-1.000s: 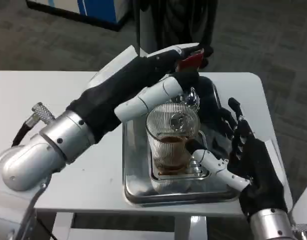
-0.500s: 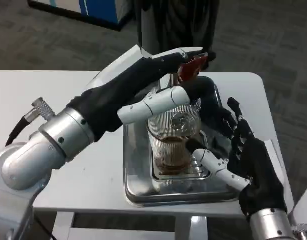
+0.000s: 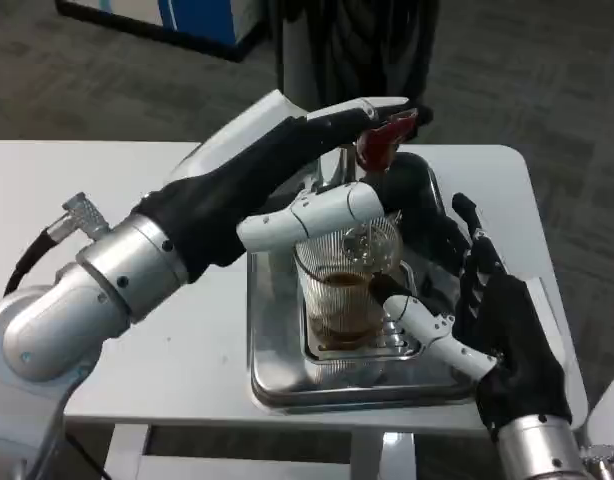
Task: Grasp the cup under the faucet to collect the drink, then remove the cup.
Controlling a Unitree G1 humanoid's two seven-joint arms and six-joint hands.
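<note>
A ribbed glass cup (image 3: 339, 292) with brown drink in its lower part stands on the grate of a steel tray (image 3: 272, 370), under the faucet spout (image 3: 367, 238). My left hand (image 3: 287, 165) reaches over the cup from the left. Its outstretched fingertips (image 3: 372, 106) lie on top of the faucet's red lever (image 3: 379, 143), and its white thumb (image 3: 312, 217) crosses just above the cup's rim. My right hand (image 3: 487, 320) stands to the right of the cup. Its thumb (image 3: 417, 322) touches the cup's lower side while its fingers (image 3: 469, 240) stay spread and apart from the glass.
The black body of the dispenser (image 3: 417, 195) rises behind the cup at the tray's back. The white table (image 3: 107, 190) extends bare to the left. Its right edge (image 3: 547, 260) lies close beside my right hand.
My left hand has turned a little and its thumb has slid right over the cup. More of the red lever shows under the fingertips. My right hand and the cup have stayed put.
</note>
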